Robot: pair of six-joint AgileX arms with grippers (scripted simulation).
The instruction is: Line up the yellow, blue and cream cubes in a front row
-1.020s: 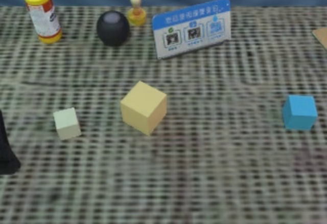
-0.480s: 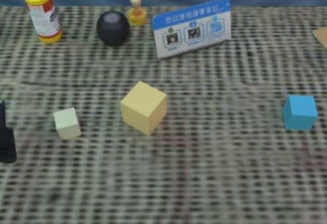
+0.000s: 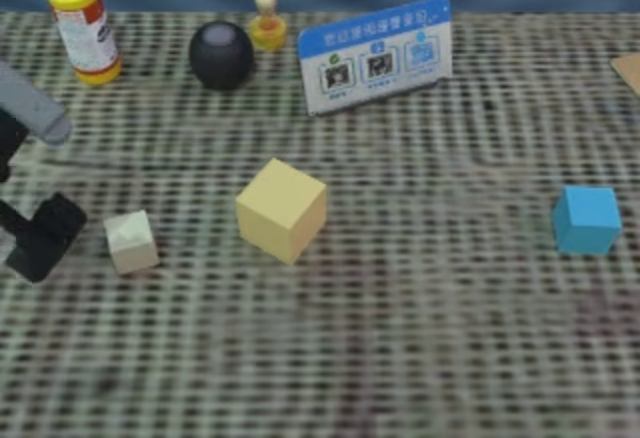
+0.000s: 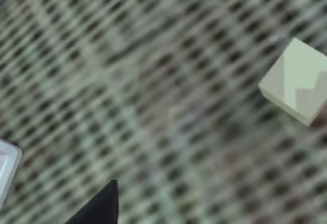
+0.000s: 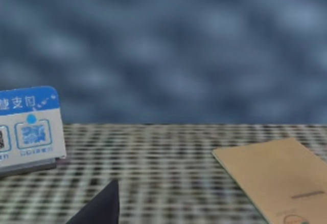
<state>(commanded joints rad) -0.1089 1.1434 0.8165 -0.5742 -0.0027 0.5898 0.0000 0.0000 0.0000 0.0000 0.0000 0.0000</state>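
Now the left tool (image 3: 40,243) sits farther in from the counter's left edge than half a second ago, just beside the small pale cream matte cube (image 3: 132,242), and a grey arm segment has come into the top view's upper left; whether its fingers are spread or pressed together I cannot tell. The cubes have not shifted: the cream one lies left, the large mustard-yellow matte cube (image 3: 281,209) near the middle, the smaller bright blue matte cube (image 3: 586,219) well apart at the right. Only the left wrist view shows the cream cube (image 4: 296,81) close up, lying apart on the woven counter (image 4: 153,106) with one dark fingertip (image 4: 99,206) at the frame's rim. The right wrist view shows a tan flat card (image 5: 278,175) near the blue-and-white sign board (image 5: 28,129); the right tool is not seen from above. Open weave runs all along the front of the counter (image 3: 400,358); the bottle, ball and sign keep to the back edge.
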